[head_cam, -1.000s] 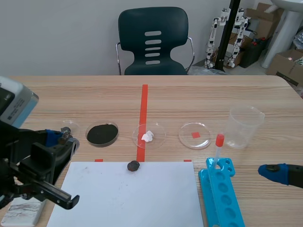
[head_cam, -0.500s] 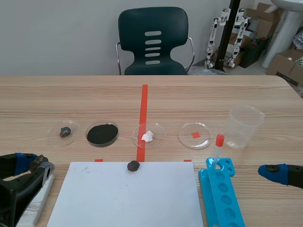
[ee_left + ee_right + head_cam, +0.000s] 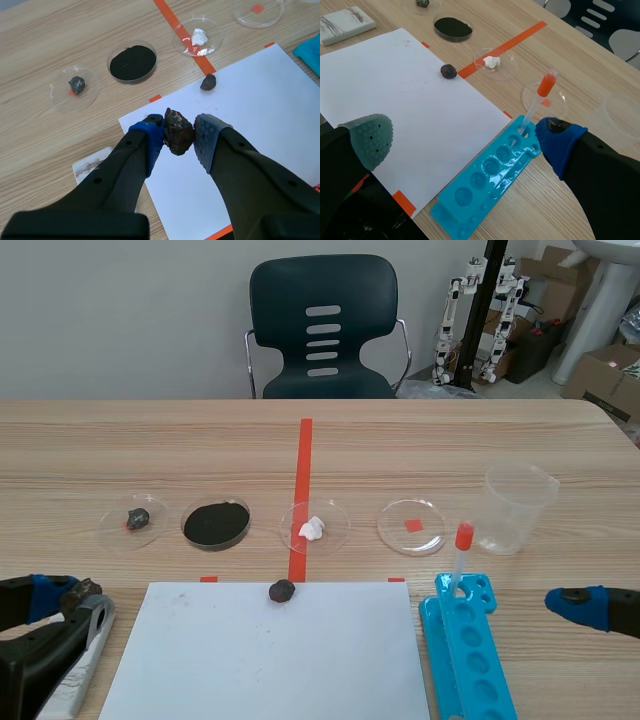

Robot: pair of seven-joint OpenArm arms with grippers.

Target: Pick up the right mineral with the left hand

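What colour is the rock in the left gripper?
The rock is dark brownish-black; clearest in left wrist view.

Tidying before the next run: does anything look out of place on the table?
One dark rock lies loose at the far edge of the white paper, outside any dish, while the right-hand petri dish holds nothing.

Dark brown mineral (image 3: 178, 132), white paper (image 3: 270, 660), black powder (image 3: 215, 524), turquoise tray (image 3: 475, 670), red-bulbed dropper (image 3: 459, 558), grey-veined white tile (image 3: 345, 21)

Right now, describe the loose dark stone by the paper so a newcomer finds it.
Find the white sheet before the robot. At its far edge, where the red tape line ends, lies a dark stone, in no dish, unlike its neighbours.
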